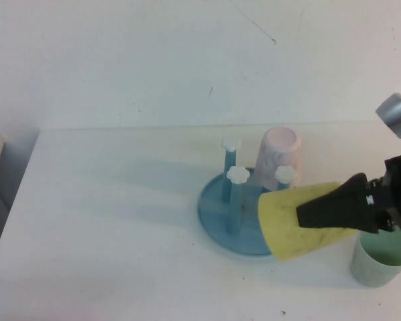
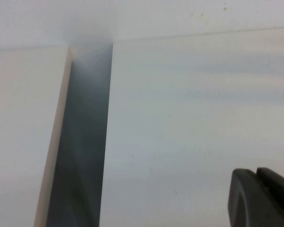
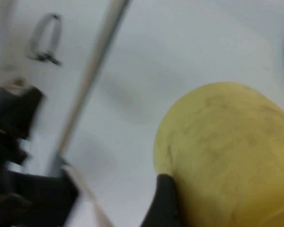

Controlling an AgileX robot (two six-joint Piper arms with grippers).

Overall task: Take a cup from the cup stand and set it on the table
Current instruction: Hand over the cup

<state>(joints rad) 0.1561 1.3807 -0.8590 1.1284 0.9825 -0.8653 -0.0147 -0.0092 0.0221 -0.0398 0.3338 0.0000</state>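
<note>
**Carrying the yellow cup clear of the stand**

Holding the yellow cup (image 1: 301, 221) in the right gripper (image 1: 307, 215), fingers clamped on its wall, tipped on its side above the near right rim of the cup stand (image 1: 214, 214). Judged off its peg, not yet set down. Best done by turning the cup level first, then lowering slowly onto bare table (image 1: 107, 234) and letting go only once it sits flat.

Nearest on the right: pale green cup (image 1: 381, 259), just beside the gripper, easy to knock. Wide open room to the near left of the stand; table's left edge well apart. Safer to swing that way than to drop straight down onto the blue rim.

Farther back: three free white-capped pegs, then the pale pink cup (image 1: 278, 155) upturned on the far right peg, close to the yellow cup's path.

Left gripper (image 2: 260, 194) parked over the table's left edge, fingers pressed together, holding nothing.
</note>
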